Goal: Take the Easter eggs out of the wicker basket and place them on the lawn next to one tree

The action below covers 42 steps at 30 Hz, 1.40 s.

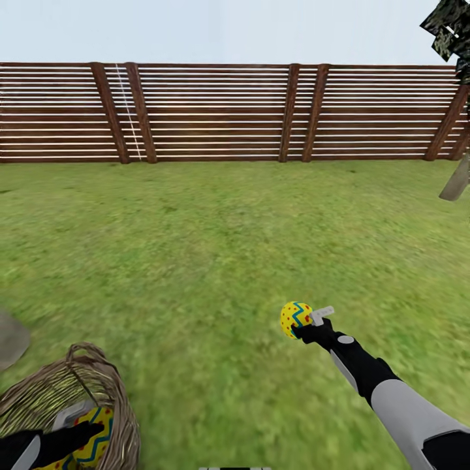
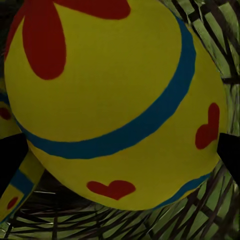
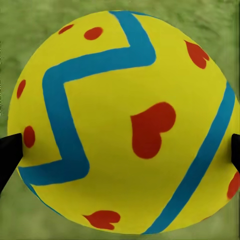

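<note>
Right claw [image 1: 307, 324] is clamped on an egg [image 1: 295, 319], held out over the lawn [image 1: 196, 261] well clear of the basket [image 1: 98, 391]. Left claw [image 1: 78, 436] sits inside the basket, fingers either side of a second egg [image 1: 91, 444]; whether it grips is hard to tell.

To do this well, lift that egg straight up past the handle, then carry both toward the trunk [image 1: 455, 179] at far right.

The left wrist view shows another egg [image 2: 15, 190] tucked beside the one between the fingers [image 2: 120, 100], which the head view partly hides. The right wrist view shows its egg [image 3: 125, 120] centred between the fingertips.
</note>
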Tool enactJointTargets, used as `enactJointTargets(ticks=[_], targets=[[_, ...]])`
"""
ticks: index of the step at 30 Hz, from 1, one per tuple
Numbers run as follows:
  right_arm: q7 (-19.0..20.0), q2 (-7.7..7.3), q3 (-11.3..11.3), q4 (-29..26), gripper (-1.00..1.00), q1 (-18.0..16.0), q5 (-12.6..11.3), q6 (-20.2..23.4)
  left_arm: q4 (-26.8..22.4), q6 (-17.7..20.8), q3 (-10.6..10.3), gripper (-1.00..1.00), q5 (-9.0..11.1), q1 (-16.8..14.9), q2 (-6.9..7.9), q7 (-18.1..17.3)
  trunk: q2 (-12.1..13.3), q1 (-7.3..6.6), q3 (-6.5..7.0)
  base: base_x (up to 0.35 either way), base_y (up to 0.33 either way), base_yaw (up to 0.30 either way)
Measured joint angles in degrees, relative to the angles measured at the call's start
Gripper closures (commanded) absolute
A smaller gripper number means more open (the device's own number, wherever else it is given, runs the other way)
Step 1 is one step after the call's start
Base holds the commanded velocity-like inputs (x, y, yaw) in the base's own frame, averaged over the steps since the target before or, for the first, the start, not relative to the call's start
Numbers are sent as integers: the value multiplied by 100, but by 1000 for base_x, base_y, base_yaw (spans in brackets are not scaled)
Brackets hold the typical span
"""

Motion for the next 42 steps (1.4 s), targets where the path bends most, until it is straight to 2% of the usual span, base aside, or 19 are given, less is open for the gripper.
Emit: enactJointTargets(ticks=[12, 22, 28, 29, 30, 37, 41, 42], targets=[[7, 1, 0, 0, 100, 0, -2, 6, 0, -3, -10, 100, -17, 1, -6, 6, 16, -31, 266, 0, 0, 0], [1, 86, 5, -4, 100, 0, -1, 16, -46, 6, -9, 100, -12, 1, 0, -3, 30, -57, 488, 0, 0, 0], [11, 35, -19, -48, 100, 0, -14, 40, -46, -2, 12, 100, -3, 1, 8, -3, 38, -72, 621, 0, 0, 0], [15, -86, -47, -54, 100, -1, -18, 60, -54, -9, 28, 100, 9, 2, 9, -2, 39, -75, 643, 0, 0, 0], [17, -110, -39, -59, 100, 0, -19, 88, -49, -10, 32, 100, 12, 1, 9, -2, 40, -77, 665, 0, 0, 0], [10, -128, -49, -67, 100, 0, -26, 112, -14, -21, 11, 100, 4, 1, -15, -1, 50, -95, 820, 0, 0, 0], [13, -124, -46, -67, 100, 0, -26, 123, -2, -22, 20, 100, 6, 1, -118, 6, 55, -106, 909, 0, 0, 0], [16, -130, -58, -67, 100, 0, -26, 251, 1, -92, 25, 100, 17, 1, -125, 6, 57, -108, 931, 0, 0, 0]])
